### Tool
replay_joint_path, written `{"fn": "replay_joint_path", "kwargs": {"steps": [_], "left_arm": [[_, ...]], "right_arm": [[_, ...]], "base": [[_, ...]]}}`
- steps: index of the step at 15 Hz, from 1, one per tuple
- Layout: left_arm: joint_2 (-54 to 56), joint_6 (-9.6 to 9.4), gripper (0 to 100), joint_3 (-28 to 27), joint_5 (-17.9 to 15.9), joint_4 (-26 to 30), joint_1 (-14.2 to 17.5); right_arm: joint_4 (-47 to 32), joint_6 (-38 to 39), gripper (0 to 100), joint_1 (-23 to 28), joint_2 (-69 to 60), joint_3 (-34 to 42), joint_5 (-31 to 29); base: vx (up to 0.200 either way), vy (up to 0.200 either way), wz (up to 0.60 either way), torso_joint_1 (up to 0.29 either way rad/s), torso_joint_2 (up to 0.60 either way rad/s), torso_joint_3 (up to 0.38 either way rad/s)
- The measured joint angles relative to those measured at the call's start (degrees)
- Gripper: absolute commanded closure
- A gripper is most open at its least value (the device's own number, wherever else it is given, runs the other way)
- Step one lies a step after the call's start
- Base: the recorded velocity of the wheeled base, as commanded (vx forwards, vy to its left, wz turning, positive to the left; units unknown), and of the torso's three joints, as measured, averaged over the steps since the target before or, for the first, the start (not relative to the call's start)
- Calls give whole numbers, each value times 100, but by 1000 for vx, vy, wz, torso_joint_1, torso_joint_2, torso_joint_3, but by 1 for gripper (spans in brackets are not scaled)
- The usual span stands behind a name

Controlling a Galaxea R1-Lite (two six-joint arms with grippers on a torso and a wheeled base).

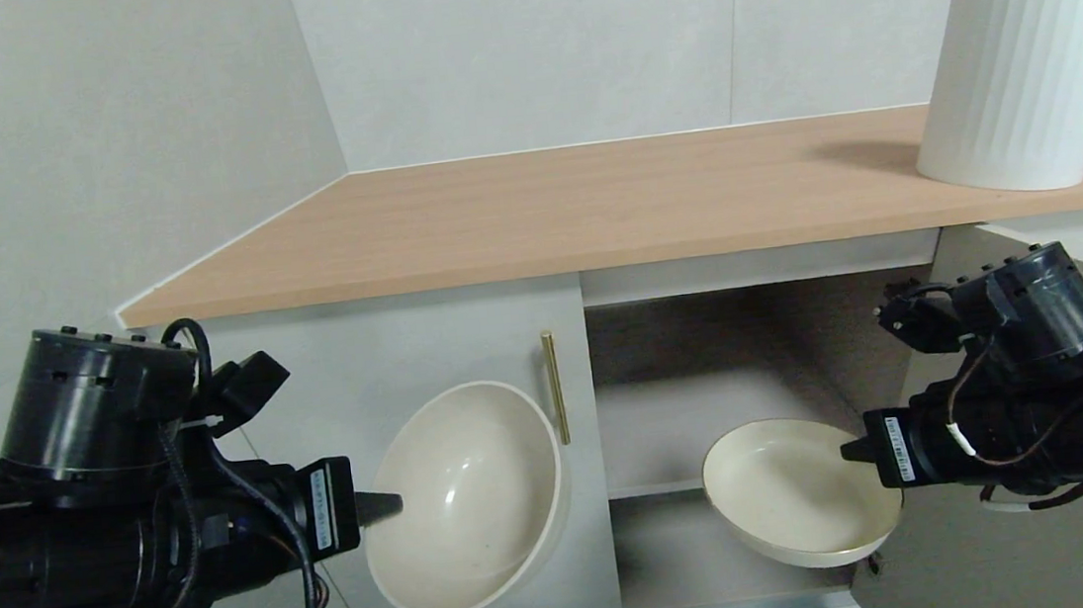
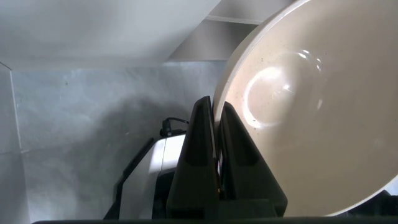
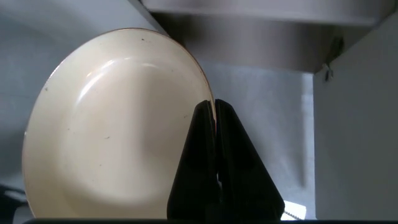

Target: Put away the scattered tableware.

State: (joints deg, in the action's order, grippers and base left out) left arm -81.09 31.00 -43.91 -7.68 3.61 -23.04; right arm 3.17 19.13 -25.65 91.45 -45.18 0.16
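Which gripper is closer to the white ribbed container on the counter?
Right. The right gripper, holding a plate, sits below the container; the left gripper, holding a bowl, is across by the closed door.

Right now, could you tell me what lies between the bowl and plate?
Head view: the cabinet door's edge and gold handle, then the open shelf, between bowl and plate.

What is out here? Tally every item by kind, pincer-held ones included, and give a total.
Cream bowl: 1, in the left pincer
Cream plate: 1, in the right pincer
White ribbed canister: 1, on the countertop
Total: 3
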Motion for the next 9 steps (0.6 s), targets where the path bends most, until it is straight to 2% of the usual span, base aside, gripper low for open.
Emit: {"fn": "replay_joint_path", "kwargs": {"steps": [5, 9], "left_arm": [[-2, 0, 100, -35, -12, 0, 4], [-24, 0, 100, -46, -12, 5, 2]], "right_arm": [[864, 9, 100, 62, 1028, -256, -32], [2526, 20, 100, 244, 2519, -623, -371]], "base": [[0, 0, 0, 0, 0, 0], [0, 0, 0, 0, 0, 0]]}}
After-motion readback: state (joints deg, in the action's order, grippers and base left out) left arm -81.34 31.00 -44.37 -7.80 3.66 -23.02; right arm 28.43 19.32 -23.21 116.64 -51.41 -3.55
